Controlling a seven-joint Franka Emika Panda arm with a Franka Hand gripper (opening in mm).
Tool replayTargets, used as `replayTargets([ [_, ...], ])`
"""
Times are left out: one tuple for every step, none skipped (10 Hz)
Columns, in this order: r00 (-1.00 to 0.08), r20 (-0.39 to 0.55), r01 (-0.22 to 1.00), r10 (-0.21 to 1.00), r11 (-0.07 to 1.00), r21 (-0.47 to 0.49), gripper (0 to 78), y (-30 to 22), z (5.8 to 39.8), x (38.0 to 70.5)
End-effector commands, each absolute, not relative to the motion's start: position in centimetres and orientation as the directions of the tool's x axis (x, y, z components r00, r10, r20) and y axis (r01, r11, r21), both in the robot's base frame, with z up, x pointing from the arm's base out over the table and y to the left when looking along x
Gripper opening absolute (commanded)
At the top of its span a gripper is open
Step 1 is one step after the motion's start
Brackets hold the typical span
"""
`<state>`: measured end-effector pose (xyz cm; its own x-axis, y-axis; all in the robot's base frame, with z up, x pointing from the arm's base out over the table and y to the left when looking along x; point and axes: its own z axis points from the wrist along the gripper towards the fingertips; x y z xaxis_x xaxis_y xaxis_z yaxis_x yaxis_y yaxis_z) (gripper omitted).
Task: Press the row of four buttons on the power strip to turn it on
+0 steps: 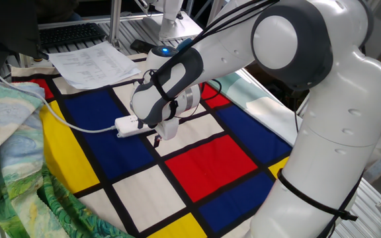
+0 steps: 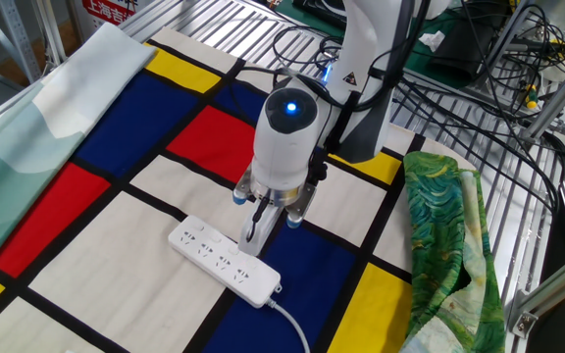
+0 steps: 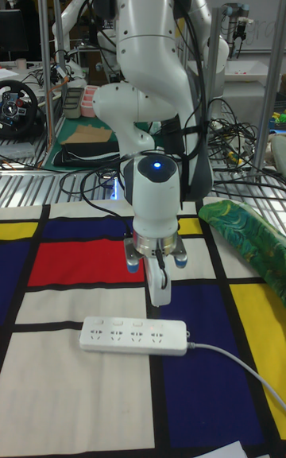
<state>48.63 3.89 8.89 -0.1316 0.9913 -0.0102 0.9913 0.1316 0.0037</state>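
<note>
Jaws (image 2: 252, 238): pointing down at the strip's top face; gap or contact between the fingers cannot be told.
Strip (image 2: 225, 261): lies on the checked cloth (image 2: 86, 260), on a white panel, its cable end over blue.
Buttons (image 3: 127, 320): along the strip's far edge, under the jaws.
Cable (image 1: 65, 122): runs across blue and yellow squares.
Room: open cloth all round the strip; green fabric (image 2: 447, 235) well apart at the bench edge.
Writing: none legible.

the white power strip (image 3: 135, 335) lies flat on the checked cloth, its row of four buttons (image 3: 135, 322) along the top edge.
</note>
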Motion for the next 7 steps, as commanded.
replayTargets([
  [-0.139,-0.017,0.99,0.99,0.139,0.002,77.4,3.5,9.2,48.9],
  [-0.139,-0.018,0.99,0.99,0.139,0.001,77.4,3.5,9.2,49.0],
  [-0.137,-0.018,0.991,0.99,0.137,0.001,77.4,3.3,9.2,49.1],
  [-0.133,-0.018,0.991,0.991,0.133,0.001,77.4,3.1,9.2,49.3],
  [-0.127,-0.016,0.992,0.992,0.127,0.001,77.4,2.7,9.2,49.6],
  [-0.124,-0.015,0.992,0.992,0.124,-0.002,77.4,2.4,9.2,49.8],
  [-0.123,-0.014,0.992,0.992,0.123,-0.003,77.4,2.3,9.3,49.8],
])
